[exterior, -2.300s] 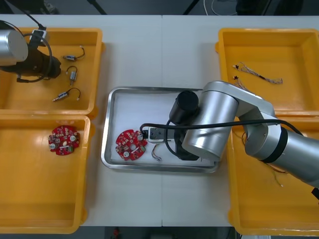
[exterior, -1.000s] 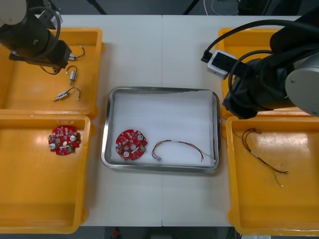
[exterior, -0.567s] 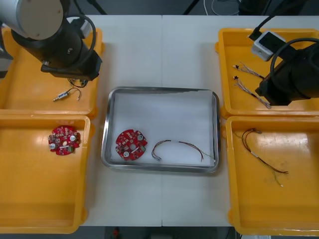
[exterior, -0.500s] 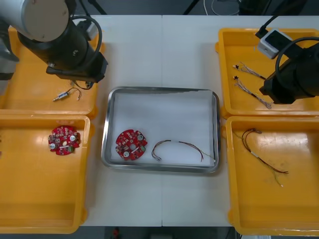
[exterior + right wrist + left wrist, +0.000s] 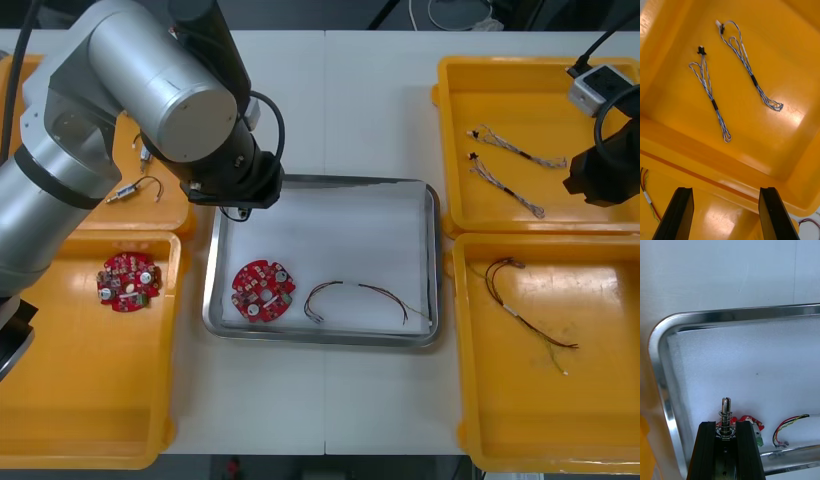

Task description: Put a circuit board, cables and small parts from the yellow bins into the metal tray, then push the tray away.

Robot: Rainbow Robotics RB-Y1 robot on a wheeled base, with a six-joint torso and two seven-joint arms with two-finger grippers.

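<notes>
My left gripper (image 5: 726, 426) is shut on a small metal part (image 5: 726, 409), a pin with a spring round it, standing up between the fingers. It hangs over the far left corner of the metal tray (image 5: 322, 182), where the left arm's wrist (image 5: 235, 180) covers the fingers. Inside the white-lined tray lie a red circuit board (image 5: 263, 290) and a red and yellow cable (image 5: 356, 294). My right gripper (image 5: 725, 213) is open and holds nothing, above the near wall of the far right yellow bin (image 5: 455, 140). Two twisted blue and white cables (image 5: 711, 93) lie in that bin.
The near left bin (image 5: 60, 440) holds another circuit board (image 5: 128, 282). A small metal part with a wire (image 5: 135, 190) lies in the far left bin. The near right bin (image 5: 480, 400) holds thin cables (image 5: 520, 310). The left arm's big elbow (image 5: 150, 70) looms over the far left bin.
The left arm swung from the far left bin to the tray's far left corner with the small part. The right arm left the tray and drew back over the far right bin.
</notes>
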